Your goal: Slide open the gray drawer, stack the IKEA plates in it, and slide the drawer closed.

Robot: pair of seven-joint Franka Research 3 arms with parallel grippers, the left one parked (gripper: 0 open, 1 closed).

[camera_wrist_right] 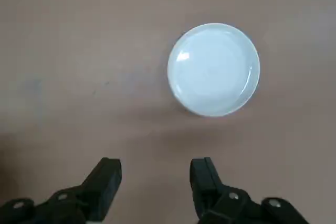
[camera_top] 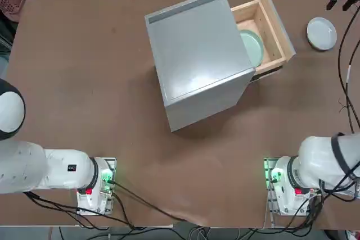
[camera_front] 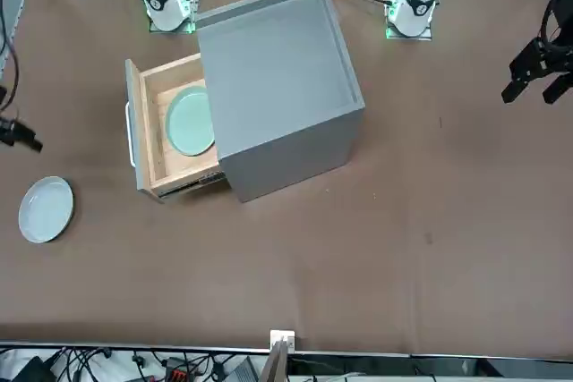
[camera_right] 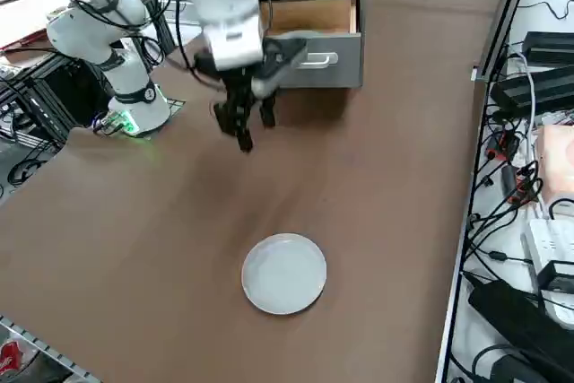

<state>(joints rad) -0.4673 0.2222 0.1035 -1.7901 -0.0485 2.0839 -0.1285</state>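
Note:
The gray drawer (camera_top: 277, 25) stands pulled out of the big gray cabinet (camera_top: 197, 60), and the mint green plate (camera_top: 252, 46) lies flat inside it. The gray-white plate (camera_top: 322, 33) rests on the table beyond the drawer front. My right gripper (camera_top: 340, 4) hovers above the table near that plate, open and holding nothing. In the right side view the gripper (camera_right: 254, 130) hangs between the drawer front (camera_right: 314, 47) and the gray-white plate (camera_right: 284, 273). In the wrist view that plate (camera_wrist_right: 213, 69) lies ahead of my gripper (camera_wrist_right: 156, 179), apart from both fingers.
The drawer front carries a metal handle (camera_right: 321, 60). The table's edge runs well away from the gray-white plate, with cables and power strips (camera_right: 538, 221) past it. In the front view the open drawer (camera_front: 143, 131) shows the mint plate (camera_front: 191, 121).

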